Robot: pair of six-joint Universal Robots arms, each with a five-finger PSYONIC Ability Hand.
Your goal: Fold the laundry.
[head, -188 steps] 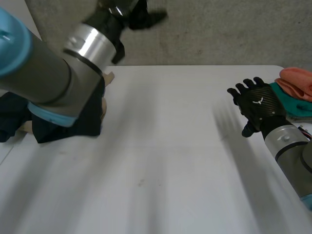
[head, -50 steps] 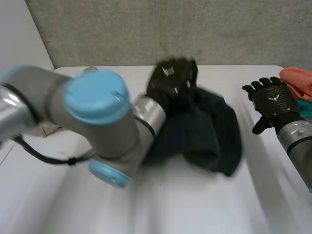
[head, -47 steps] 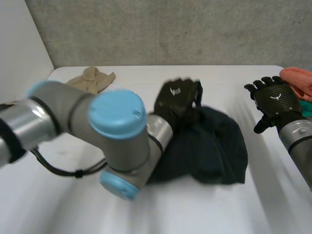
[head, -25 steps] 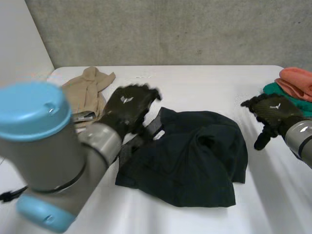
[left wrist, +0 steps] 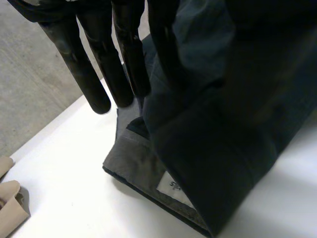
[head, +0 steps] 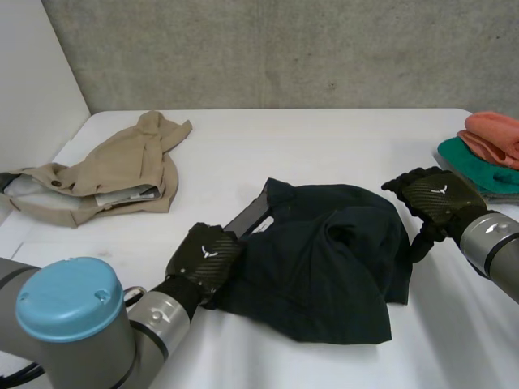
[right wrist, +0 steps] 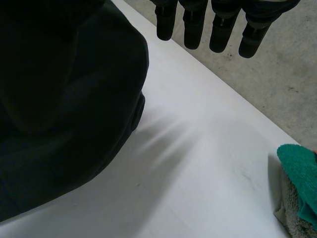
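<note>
Dark garment (head: 324, 267) lies crumpled at mid-table (head: 268, 154), unfolded. A grey inner band with a white label (left wrist: 174, 187) is turned out at its left edge.

Left hand (head: 204, 258) rests on the near-left edge with fingers (left wrist: 94, 84) straight, gripping nothing. It is judged to be pinning the cloth.

Right hand (head: 434, 196) is at the right edge with fingers (right wrist: 193, 29) extended and empty, placed to spread that side.

Beige garment (head: 122, 170) waits far left. Folded teal cloth (head: 478, 166) and orange cloth (head: 495, 134) are stacked far right.
</note>
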